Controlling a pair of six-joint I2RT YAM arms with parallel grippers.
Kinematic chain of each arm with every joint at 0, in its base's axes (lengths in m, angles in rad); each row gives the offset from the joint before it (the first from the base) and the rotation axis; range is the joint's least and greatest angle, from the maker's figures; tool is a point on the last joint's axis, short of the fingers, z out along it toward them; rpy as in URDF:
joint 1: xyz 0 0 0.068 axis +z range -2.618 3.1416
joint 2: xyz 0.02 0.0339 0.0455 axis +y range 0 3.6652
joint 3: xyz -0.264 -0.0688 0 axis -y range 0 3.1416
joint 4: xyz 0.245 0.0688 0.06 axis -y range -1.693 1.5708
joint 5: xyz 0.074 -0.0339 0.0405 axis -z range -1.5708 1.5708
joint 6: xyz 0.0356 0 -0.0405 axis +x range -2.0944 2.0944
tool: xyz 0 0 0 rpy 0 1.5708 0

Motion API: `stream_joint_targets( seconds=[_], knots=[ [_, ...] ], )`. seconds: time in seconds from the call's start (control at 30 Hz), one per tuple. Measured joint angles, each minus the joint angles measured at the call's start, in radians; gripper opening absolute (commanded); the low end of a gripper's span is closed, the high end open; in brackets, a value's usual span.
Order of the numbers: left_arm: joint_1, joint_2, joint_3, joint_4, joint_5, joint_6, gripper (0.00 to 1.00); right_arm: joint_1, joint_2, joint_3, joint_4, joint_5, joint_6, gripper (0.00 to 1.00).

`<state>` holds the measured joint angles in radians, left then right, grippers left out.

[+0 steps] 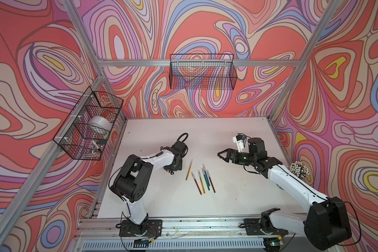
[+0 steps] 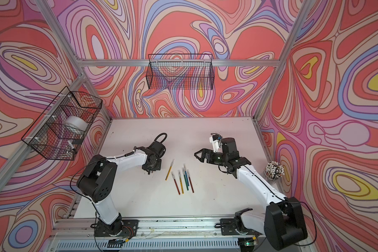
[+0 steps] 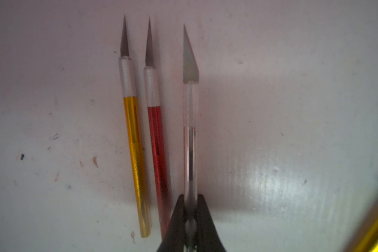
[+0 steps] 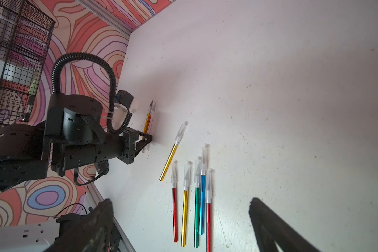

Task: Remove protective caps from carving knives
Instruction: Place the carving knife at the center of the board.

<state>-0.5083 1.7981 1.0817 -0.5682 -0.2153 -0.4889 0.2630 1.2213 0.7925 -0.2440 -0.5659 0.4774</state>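
My left gripper [image 3: 190, 197] is shut on the tail of a bare-bladed silver carving knife [image 3: 190, 141], low over the white table. Right beside it lie an uncapped gold knife [image 3: 133, 139] and an uncapped red knife [image 3: 156, 144]. In both top views this gripper [image 1: 171, 171] points down at the table's left middle. To its right lie several carving knives with their protective caps on: a lone gold one [image 1: 189, 170] with a whitish cap [image 4: 181, 131], then a row of red, gold, green, blue and red [image 4: 197, 207]. My right gripper [image 1: 222, 155] hangs open above them, holding nothing.
A clear cup of white-tipped sticks [image 1: 299, 170] stands at the table's right edge behind my right arm. One wire basket [image 1: 90, 124] on the left wall holds a tape roll, and another wire basket [image 1: 202, 73] hangs on the back rail.
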Motion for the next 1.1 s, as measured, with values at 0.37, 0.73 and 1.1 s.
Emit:
stream_joint_targets(
  seconds=[0.37, 0.73, 1.1],
  knots=[
    [0.006, 0.002, 0.0, 0.001, -0.007, 0.014, 0.12, 0.0, 0.0, 0.0, -0.013, 0.001, -0.001, 0.98],
    [0.006, 0.003, 0.0, 0.007, -0.007, 0.016, 0.18, 0.0, 0.0, 0.0, -0.018, 0.005, -0.001, 0.98],
    [0.006, 0.005, 0.003, 0.013, -0.007, 0.019, 0.19, 0.0, 0.0, 0.001, -0.026, 0.013, -0.003, 0.98]
  ],
)
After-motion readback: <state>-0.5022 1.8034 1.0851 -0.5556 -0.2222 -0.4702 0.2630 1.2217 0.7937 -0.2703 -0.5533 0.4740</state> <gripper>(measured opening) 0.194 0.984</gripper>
